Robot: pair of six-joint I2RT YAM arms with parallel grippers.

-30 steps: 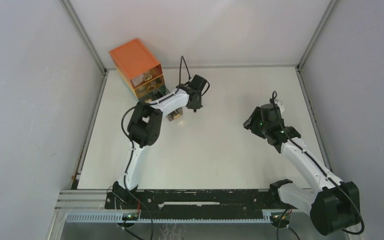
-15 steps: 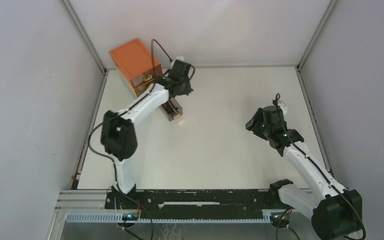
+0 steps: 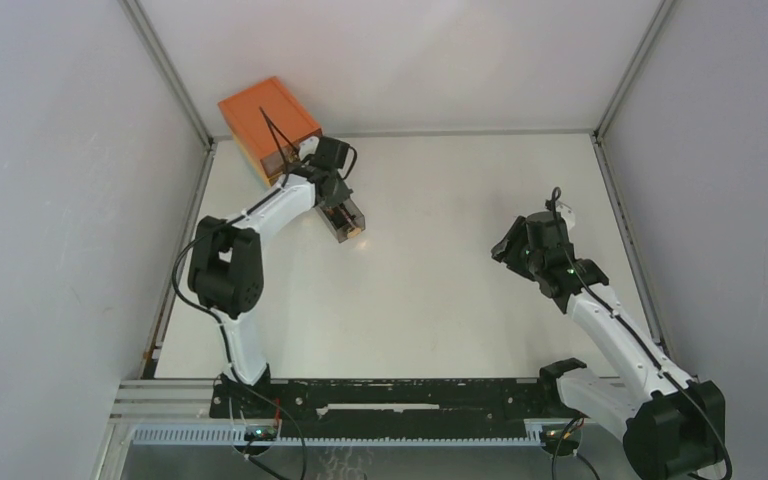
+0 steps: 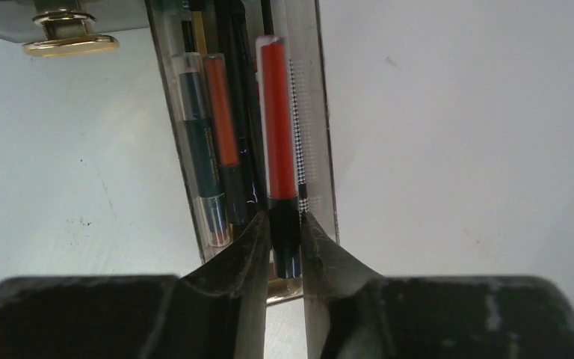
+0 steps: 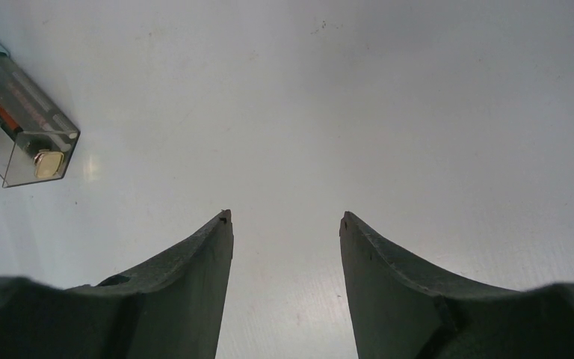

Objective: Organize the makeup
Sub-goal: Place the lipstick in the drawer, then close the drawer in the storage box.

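A jam or a slip is judged the main risk: the red pencil with a black cap (image 4: 278, 120) is pinched only at its capped end by the left hand (image 4: 285, 245). If it is released at a tilt, it may pivot and be left lying across the dark teal pencil (image 4: 194, 134) and the orange-red pencil (image 4: 220, 112) beside it. Whether it already rests on the drawer's bottom cannot be told. The clear narrow drawer (image 3: 346, 221) is drawn out of the orange three-drawer box (image 3: 265, 115) at the far left corner of the white tabletop (image 3: 440, 230). It could be knocked askew by the fingers, which are set above its inner part. The left arm is stretched far forward towards that corner, with its hand closed narrowly on the pencil's cap and pointed along the drawer. The right arm is bent over the right half of the tabletop, well apart from the drawer. Its hand (image 5: 285, 224) is spread wide above the tabletop, with nothing gripped.
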